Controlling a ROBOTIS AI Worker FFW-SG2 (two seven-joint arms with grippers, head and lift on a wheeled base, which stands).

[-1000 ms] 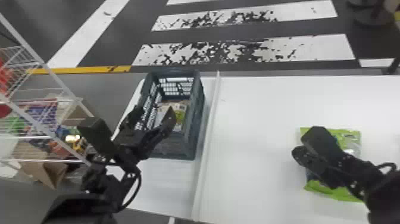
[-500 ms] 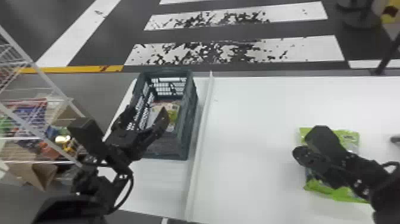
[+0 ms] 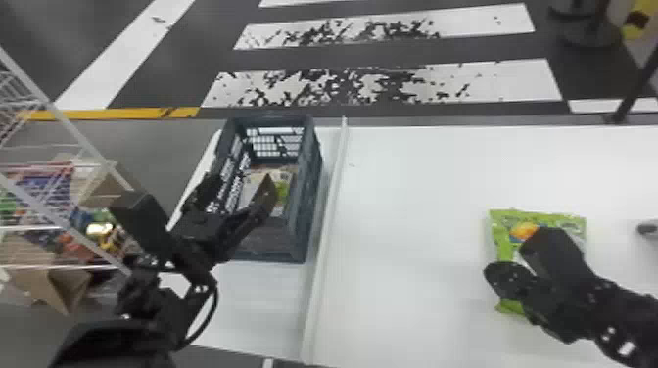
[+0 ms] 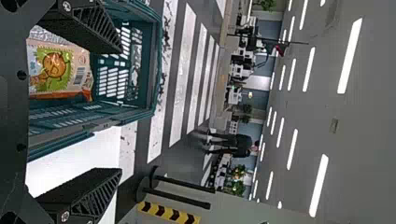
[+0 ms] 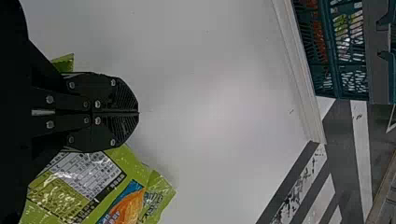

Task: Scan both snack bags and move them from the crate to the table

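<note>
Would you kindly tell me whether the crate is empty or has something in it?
It is not empty: a snack bag with a green panel and an orange lower edge lies inside the crate.

The right gripper (image 3: 497,276) has drawn back toward the robot and to the right—more of the green snack bag's (image 3: 500,220) printed face now shows, including its orange picture (image 3: 523,231). The bag itself has stayed about where it was. A dark object (image 3: 648,228) now shows at the head view's right edge.
</note>
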